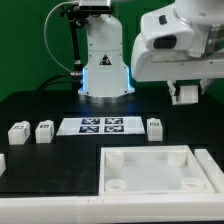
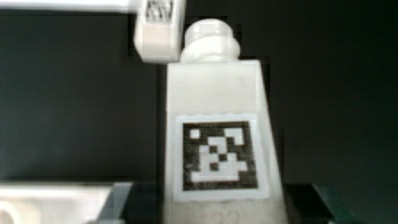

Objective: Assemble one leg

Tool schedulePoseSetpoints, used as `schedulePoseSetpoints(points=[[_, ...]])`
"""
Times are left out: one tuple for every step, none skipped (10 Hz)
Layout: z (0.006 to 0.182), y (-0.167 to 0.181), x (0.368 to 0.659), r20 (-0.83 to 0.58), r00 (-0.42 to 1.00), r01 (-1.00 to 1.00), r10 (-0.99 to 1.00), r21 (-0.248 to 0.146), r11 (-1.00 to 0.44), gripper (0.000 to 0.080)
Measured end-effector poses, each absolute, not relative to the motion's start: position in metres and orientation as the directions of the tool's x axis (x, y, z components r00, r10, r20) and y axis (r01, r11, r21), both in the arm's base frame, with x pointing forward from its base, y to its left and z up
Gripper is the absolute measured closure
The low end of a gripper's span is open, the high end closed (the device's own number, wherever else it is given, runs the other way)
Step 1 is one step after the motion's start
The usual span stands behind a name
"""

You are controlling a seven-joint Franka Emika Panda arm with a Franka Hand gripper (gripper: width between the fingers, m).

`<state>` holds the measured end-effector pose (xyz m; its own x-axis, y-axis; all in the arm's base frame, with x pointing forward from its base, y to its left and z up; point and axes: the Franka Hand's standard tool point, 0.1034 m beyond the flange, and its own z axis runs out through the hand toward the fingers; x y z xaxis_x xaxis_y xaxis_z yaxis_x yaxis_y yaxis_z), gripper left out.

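Misalignment is the main risk. Nearest lies the large white square tray-like plastic piece (image 1: 150, 168), whose round corner sockets (image 1: 192, 182) are small targets. Above and beyond it, the gripper (image 1: 185, 97) is clamped on the small white blocky tagged leg (image 2: 214, 100), which could tilt or slip if it is lowered off-centre.

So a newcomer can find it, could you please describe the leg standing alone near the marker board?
Find the white tray piece in the exterior view's foreground; behind it lies the marker board. The lone leg stands off the board's end on the exterior view's right, whereas the paired legs stand off the opposite end and the gripper holds another leg.
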<state>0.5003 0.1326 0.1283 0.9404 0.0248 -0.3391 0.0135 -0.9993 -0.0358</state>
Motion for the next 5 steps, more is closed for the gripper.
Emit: schedulePoseSetpoints(points=[[0.140,0.124,0.522,-0.282,0.956,0.079,0.085,-0.033,-0.996,0.0506],[0.152,0.118,0.556,-0.166,0.980,0.100,0.105,-0.043,-0.994,0.0506],[0.161,0.114,0.576,-0.074,0.992,0.104,0.107,-0.045,-0.994,0.0506],[0.168,0.117,0.586,0.018,0.993,0.113,0.113,-0.042,-0.993,0.0506],[0.165,0.118,0.585,0.108,0.988,0.116,0.111,-0.045,-0.992,0.0506]])
